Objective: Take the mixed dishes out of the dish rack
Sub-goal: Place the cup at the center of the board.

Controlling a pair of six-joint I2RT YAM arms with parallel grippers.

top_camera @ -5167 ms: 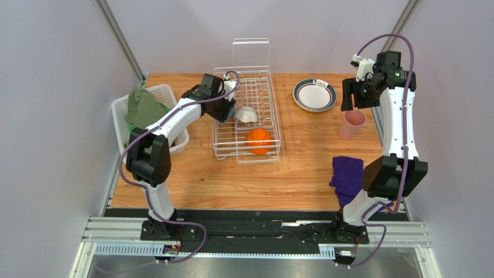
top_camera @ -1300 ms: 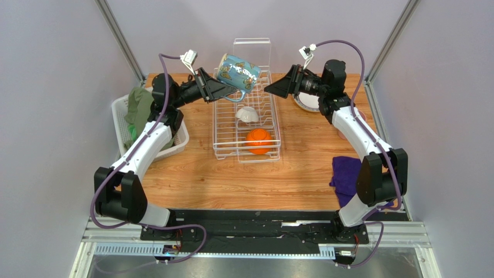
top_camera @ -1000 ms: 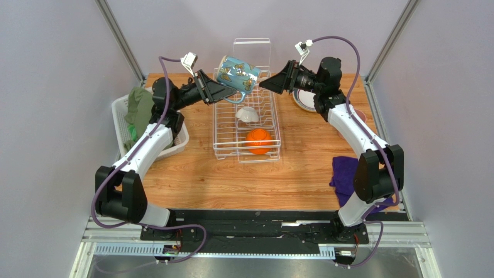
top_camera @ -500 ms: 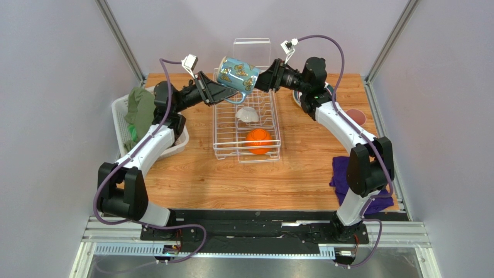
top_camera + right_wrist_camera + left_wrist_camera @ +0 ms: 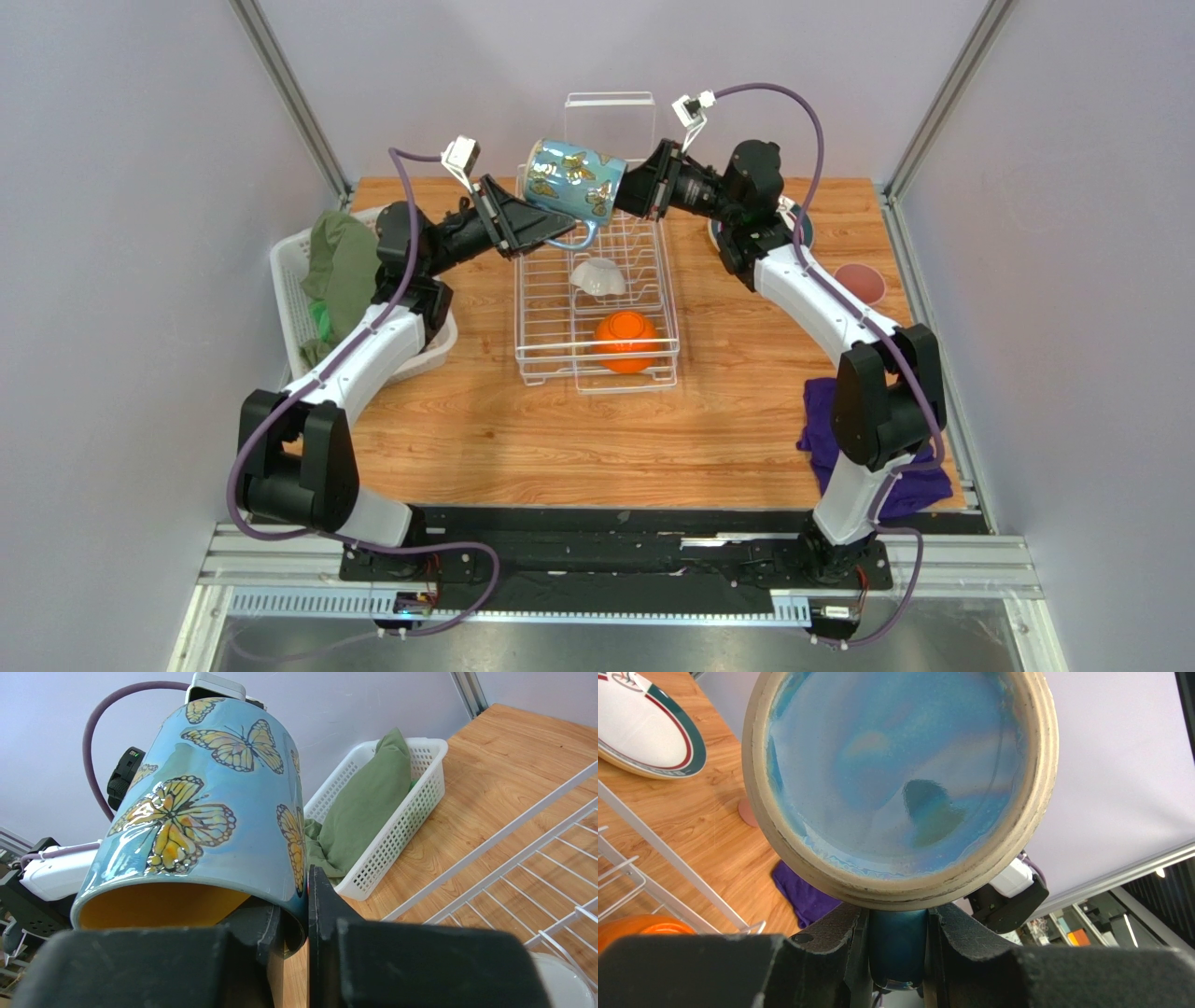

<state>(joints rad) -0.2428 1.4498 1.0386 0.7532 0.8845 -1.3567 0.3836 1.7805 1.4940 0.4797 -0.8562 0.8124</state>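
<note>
The blue patterned mug with the yellow inside hangs tilted in the air above the far end of the white wire dish rack. My left gripper is shut on its light blue handle, under the mug's base. My right gripper is shut on the mug's rim wall, one finger inside and one outside. A small white cup and an upturned orange bowl lie in the rack. The dark-rimmed white plate and pink cup stand on the table at the right.
A white slatted basket with green cloth sits left of the rack. A purple cloth lies at the front right by the right arm's base. The clear panel stands at the rack's far end.
My right gripper has reached left to the mug and shut on its rim. The left gripper has shut on the mug's handle and lifted the mug high above the rack.
</note>
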